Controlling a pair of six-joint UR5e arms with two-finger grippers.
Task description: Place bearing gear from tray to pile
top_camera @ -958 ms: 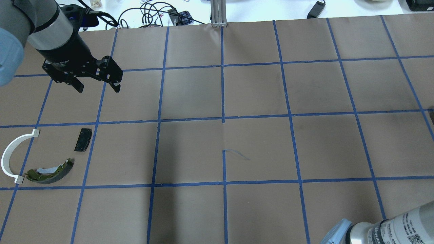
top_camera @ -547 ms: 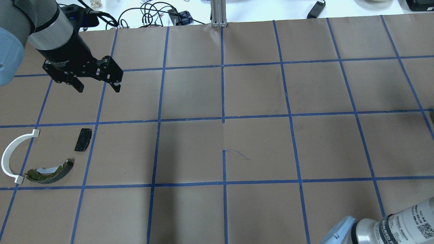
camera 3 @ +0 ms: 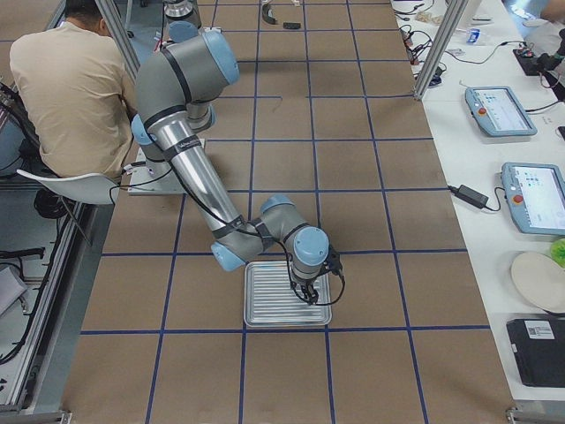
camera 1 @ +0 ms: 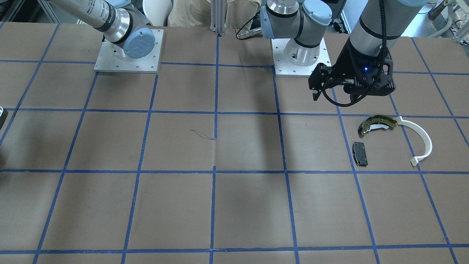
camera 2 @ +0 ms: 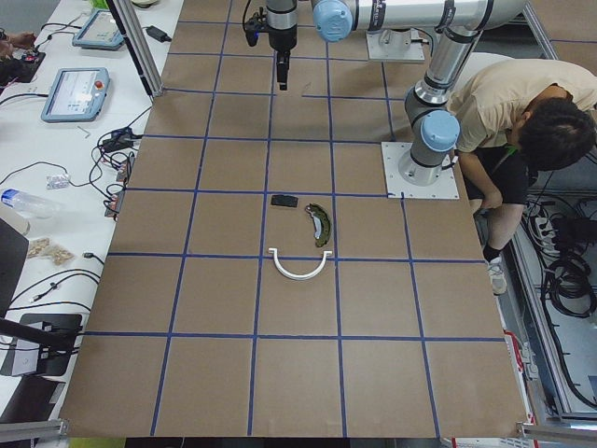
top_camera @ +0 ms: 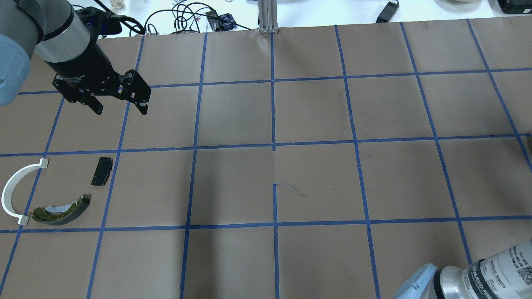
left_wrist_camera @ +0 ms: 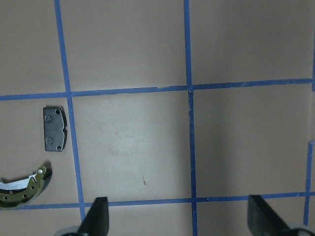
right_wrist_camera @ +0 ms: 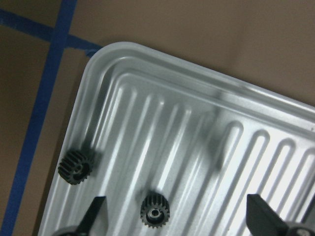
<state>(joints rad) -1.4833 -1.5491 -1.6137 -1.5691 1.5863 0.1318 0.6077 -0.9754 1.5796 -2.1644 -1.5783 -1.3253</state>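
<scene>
Desk (top_camera: 316, 178): brown paper, blue tape grid.

Tray (camera 3: 265, 300): ribbed metal, flat on the desk under the right arm.

Left hand (top_camera: 120, 109): released, empty, hanging above the desk at 12 o'clock of the pile in the overhead view.

Right hand (right_wrist_camera: 178, 219): released, fingers wide apart over a tray corner, holding nothing.

Pile, overhead view: arc (top_camera: 12, 195) at 9 o'clock of the shoe (top_camera: 62, 211), pad (top_camera: 102, 171) at 1 o'clock.

Gear (right_wrist_camera: 155, 212): lying in the tray between the right fingers, untouched. Other gear (right_wrist_camera: 76, 167) at its 10 o'clock, near the rim.
</scene>
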